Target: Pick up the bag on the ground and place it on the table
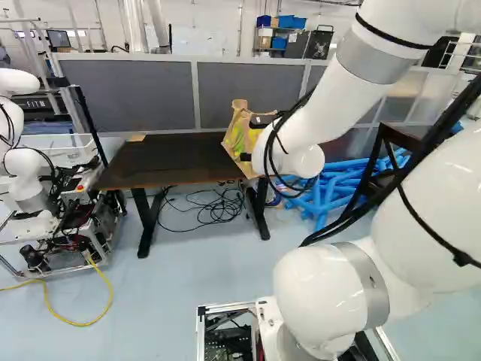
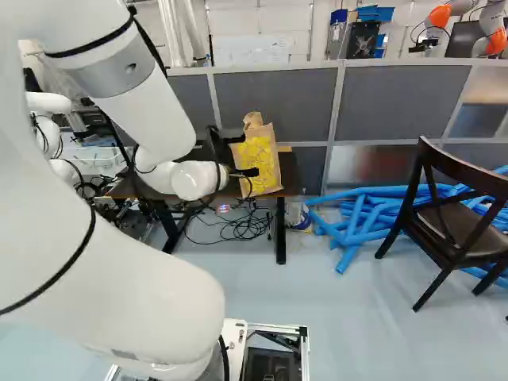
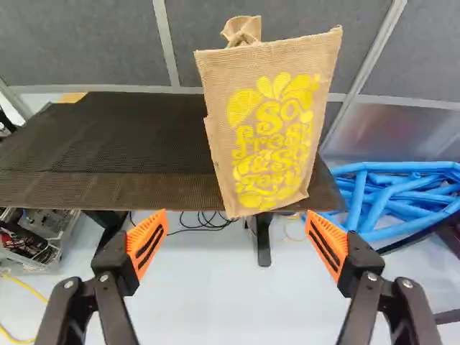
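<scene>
My gripper is at the near side of the bag in the right base view. In the wrist view, the gripper stands open, nothing between its orange pads. Ahead of it the tan bag with yellow print stands roughly upright, slightly tilted, at one end of the dark table. Its lower edge reaches over the table's near edge; its contact underneath is hidden. In the left base view, the bag is at the table's right end, partly behind my arm.
Blue tubes lie on the floor beside the table, with a dark chair nearer. Grey partitions stand behind. Black cables lie under the table. Another robot stands at the left of the left base view, near a yellow cable.
</scene>
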You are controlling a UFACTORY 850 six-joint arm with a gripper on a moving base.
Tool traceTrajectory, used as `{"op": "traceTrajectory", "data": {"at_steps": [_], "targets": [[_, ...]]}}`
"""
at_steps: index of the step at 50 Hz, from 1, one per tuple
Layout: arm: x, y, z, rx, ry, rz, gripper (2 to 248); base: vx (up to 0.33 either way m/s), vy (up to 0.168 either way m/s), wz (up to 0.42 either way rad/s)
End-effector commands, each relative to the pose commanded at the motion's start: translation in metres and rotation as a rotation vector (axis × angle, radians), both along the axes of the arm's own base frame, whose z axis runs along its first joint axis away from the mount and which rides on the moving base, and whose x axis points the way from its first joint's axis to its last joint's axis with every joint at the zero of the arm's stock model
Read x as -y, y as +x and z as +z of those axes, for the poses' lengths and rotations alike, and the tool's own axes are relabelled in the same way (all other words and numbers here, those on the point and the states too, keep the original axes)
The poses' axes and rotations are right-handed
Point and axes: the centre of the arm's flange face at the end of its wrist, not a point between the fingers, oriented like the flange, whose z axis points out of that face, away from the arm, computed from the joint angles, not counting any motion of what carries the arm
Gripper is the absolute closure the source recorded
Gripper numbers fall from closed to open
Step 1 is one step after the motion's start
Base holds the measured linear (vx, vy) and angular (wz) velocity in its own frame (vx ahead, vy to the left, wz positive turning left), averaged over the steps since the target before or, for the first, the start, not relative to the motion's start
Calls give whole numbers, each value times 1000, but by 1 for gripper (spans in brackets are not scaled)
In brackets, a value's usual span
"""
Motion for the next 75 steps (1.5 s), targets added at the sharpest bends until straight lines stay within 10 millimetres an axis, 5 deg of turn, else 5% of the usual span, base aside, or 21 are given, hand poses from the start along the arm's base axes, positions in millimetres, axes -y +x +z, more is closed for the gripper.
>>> {"op": "traceTrajectory", "data": {"at_steps": [37,75], "targets": [[2,-44,-24,108,27,-24,3,0,0,0],[3,-55,-30,134,33,-29,3,0,0,0]]}}
